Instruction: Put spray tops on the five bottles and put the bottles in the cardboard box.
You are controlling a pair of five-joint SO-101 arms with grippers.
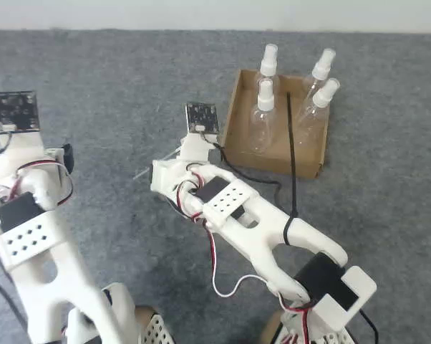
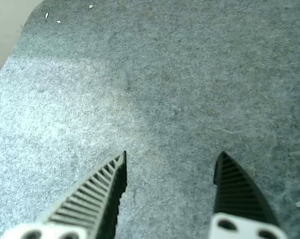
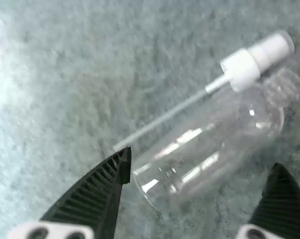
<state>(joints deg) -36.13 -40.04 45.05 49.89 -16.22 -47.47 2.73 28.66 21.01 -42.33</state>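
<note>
1. A shallow brown cardboard box sits toward the far side of the grey felt-covered bench. Inside it are four clear bottles, each with a white spray top fitted, and they appear to stand upright.
2. The fifth, a clear plastic bottle, lies on its side on the felt outside the box, beneath the end of the right arm. Its threaded neck is bare.
3. A white spray top with a long thin dip tube lies just beside that bottle. Its head is near the neck, but the tube is not inside the bottle.
4. The right arm's jaws are spread wide and hold nothing. They hang over the lying bottle, with one tip on each side of its base end.
5. The left arm's jaws are also spread and empty, over bare felt. The left arm is well apart from the box.
6. As I judge it, four of the five bottles are finished and the step in hand is fitting the last top.
7. The next move likely calls for one arm to grip the bottle and steady it with the neck free. The other arm would take the top by its head, thread the tube into the neck and seat it, before the bottle goes in the box.
8. The round bottle may roll as the jaws close, and the thin tube could bend or miss the neck.
</note>
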